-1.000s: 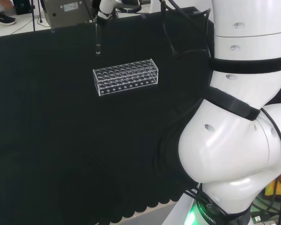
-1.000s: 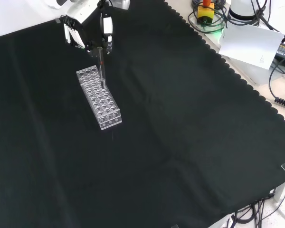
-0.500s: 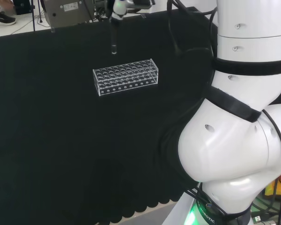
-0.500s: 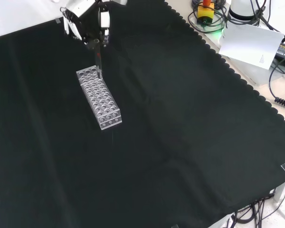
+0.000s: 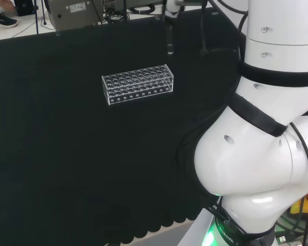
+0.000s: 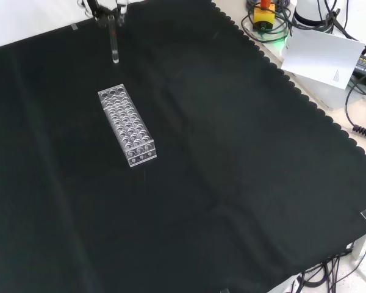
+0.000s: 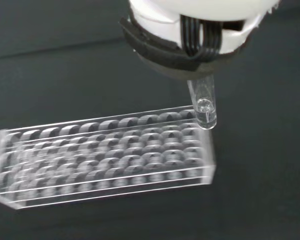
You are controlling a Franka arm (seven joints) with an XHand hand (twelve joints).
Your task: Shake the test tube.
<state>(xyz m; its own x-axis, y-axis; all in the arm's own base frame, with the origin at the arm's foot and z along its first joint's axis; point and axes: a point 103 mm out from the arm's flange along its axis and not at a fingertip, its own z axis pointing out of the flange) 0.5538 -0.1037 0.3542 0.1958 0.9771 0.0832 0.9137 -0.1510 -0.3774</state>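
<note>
black cloth point(image 6: 232, 159) covers the bench, its scalloped edge running along the right side of the front view. clear test tube rack point(image 6: 126, 125) stands on the cloth, a long block of many round wells; in the head view point(image 5: 138, 84) it lies lengthwise left to right, in the front view it runs away from the camera. test tube point(image 6: 113, 41) hangs upright in the air, clear of the rack and not seated in any well. front view: the tube is beyond the rack's far end, its rounded bottom well above the cloth. head view: the tube point(image 5: 170, 40) is above and to the right of the rack's right end. hand point(image 7: 200, 35) grips the tube at its upper part, fingers curled round it; in the front view the fingers point(image 6: 100, 7) enter at the top edge with the tube descending from them. wrist view: the tube's rounded lower end point(image 7: 204, 106) points down, away from the camera, beside one end of the rack point(image 7: 105, 152). contents of the tube cannot be determined. white arm links point(image 5: 267, 128) occupy the right of the head view.
</note>
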